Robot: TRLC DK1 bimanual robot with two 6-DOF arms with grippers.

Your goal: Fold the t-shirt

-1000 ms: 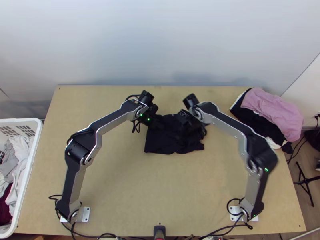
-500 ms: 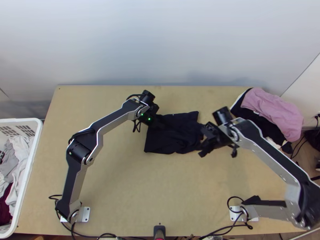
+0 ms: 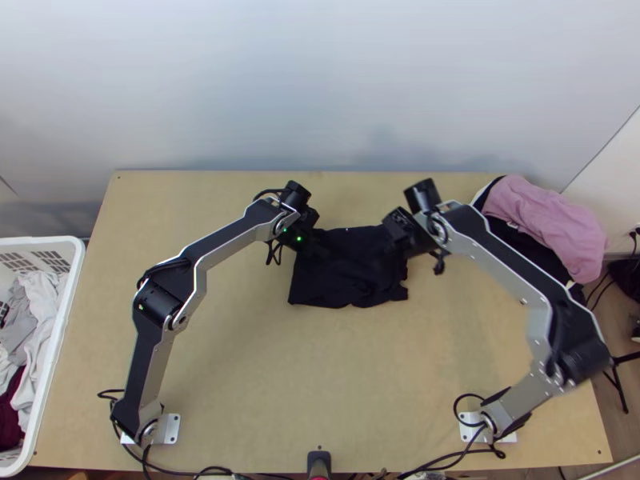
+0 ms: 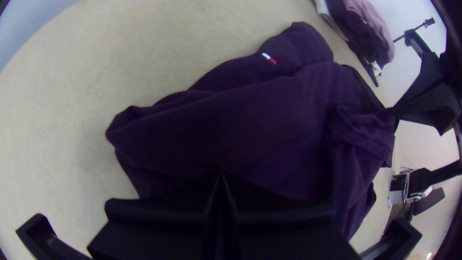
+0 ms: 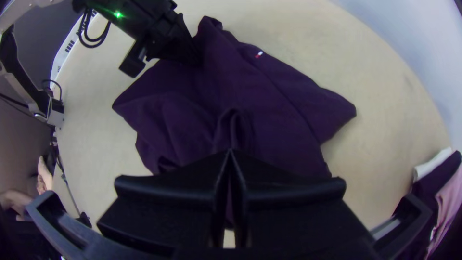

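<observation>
So the t-shirt (image 3: pixel 344 276) is sitting around the middle of the counter (image 3: pixel 320 376), a bit toward the far side. It's a dark one, kinda folded over on itself and rumpled, with the long axis running left to right. The little white-and-red tag (image 4: pixel 269 58) is by its far edge; can't tell which end is the collar.

Left gripper (image 3: pixel 323 250) is down on the shirt's left part, jaws together. Right gripper (image 3: pixel 398 232) is over at the right part, jaws together too, tips in the air above a bunched fold. Can't tell if the left one has fabric pinched.

Off to the left there's a white plastic basket (image 3: pixel 70 308) with loose, jumbled laundry in it: whitish and grey stuff (image 3: pixel 40 320), plus a maroon piece (image 3: pixel 11 408). Far right corner of the counter has pink cloth (image 3: pixel 552 216) piled on black cloth (image 3: pixel 532 250).
</observation>
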